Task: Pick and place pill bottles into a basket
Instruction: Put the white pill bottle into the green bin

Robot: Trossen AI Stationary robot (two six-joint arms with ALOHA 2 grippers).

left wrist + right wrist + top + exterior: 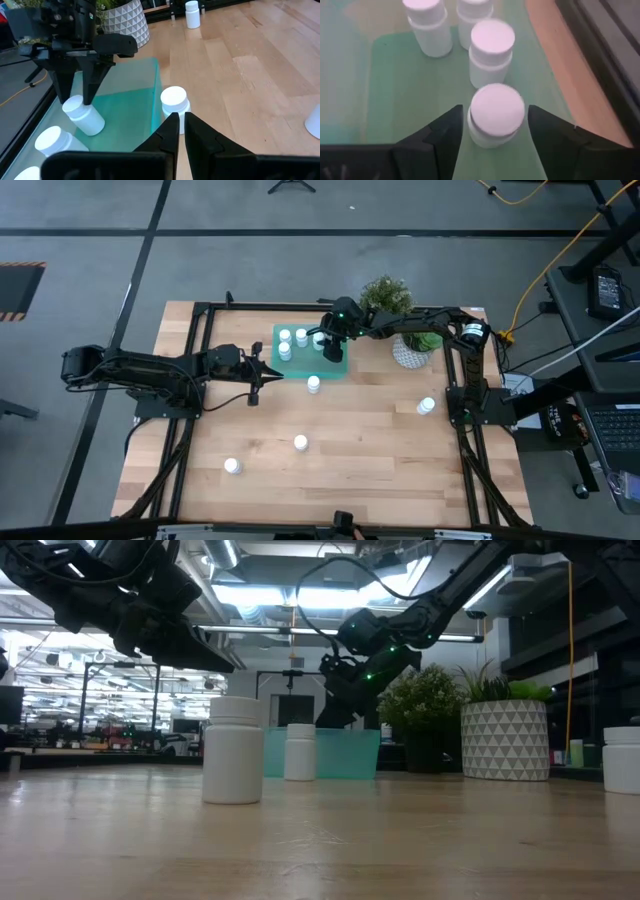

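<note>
The teal basket (pixel 335 368) sits at the table's far middle and holds several white pill bottles (pixel 285 337). My right gripper (pixel 495 125) is open over the basket's right part, its fingers on either side of one bottle (pixel 496 115). That bottle stands tilted on the basket floor in the left wrist view (pixel 84 116). My left gripper (pixel 272 372) is shut and empty, above the table left of a loose bottle (pixel 314 384) that stands just in front of the basket. My right gripper comes at the tilted bottle from above, one finger (pixel 445 135) on each side of its cap (pixel 496 107). Thin strips of the basket floor show between fingers and bottle. I cannot tell whether either finger touches it.
Loose bottles stand upright on the wood at the near middle (pixel 300 442), near left (pixel 232 466) and right (pixel 426 406). A white patterned pot (pixel 410 352) with a green plant (pixel 385 292) stands right of the basket. A black frame edges the table.
</note>
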